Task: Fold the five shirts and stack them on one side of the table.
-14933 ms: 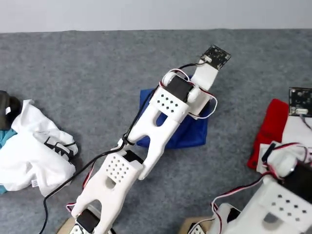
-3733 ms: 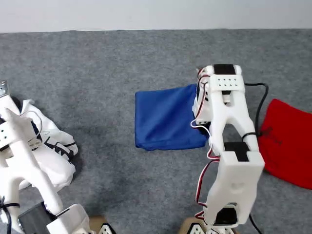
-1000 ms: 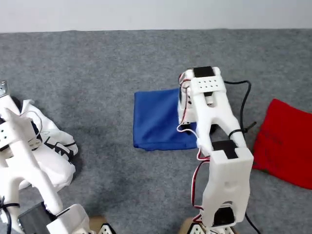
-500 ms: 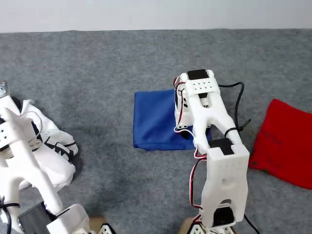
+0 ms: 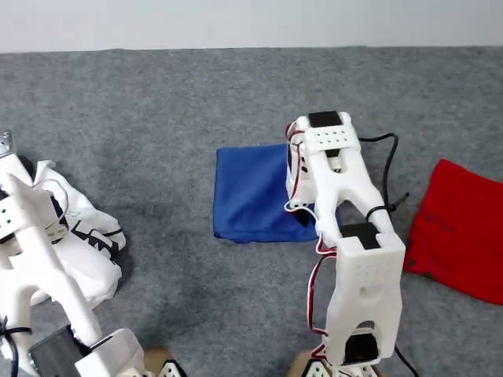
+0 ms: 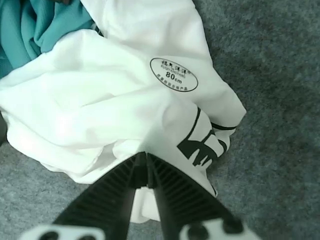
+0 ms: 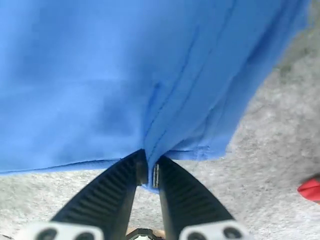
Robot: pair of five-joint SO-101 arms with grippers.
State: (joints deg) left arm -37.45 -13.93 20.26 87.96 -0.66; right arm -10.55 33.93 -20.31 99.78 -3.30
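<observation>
Right gripper (image 7: 148, 172): fingers clamped on the hem of the blue shirt (image 5: 251, 200). In the right wrist view the cloth runs straight into the pinch, with a fold line leading up from the tips.

The blue shirt lies mid-table on the grey mat (image 5: 157, 102) as a flat folded rectangle. Its left and near edges are clean. Its right part is hidden under the right arm (image 5: 346, 220), which stands over that edge with the wrist pointing down.

The red shirt (image 5: 460, 232) is folded flat at the right edge of the table. It sits apart from the blue one, with bare mat between them. A red corner shows at the margin of the right wrist view.

The left arm (image 5: 31, 236) is at the far left, over the white shirt (image 5: 78, 259). That shirt is a crumpled heap, not folded, with black print and a round sticker on it.

Left gripper (image 6: 146, 170): fingers pressed together, tips right at the white cloth. I can't tell whether any fabric is caught between them.

A teal shirt (image 6: 30, 25) is bunched against the white one on the side away from the gripper, partly tucked under it.

Count as I see it: blue and red folded but lying separately, not stacked. White and teal are in a loose pile on the left. I can make out five shirts, counting a dark one at the far left.
</observation>
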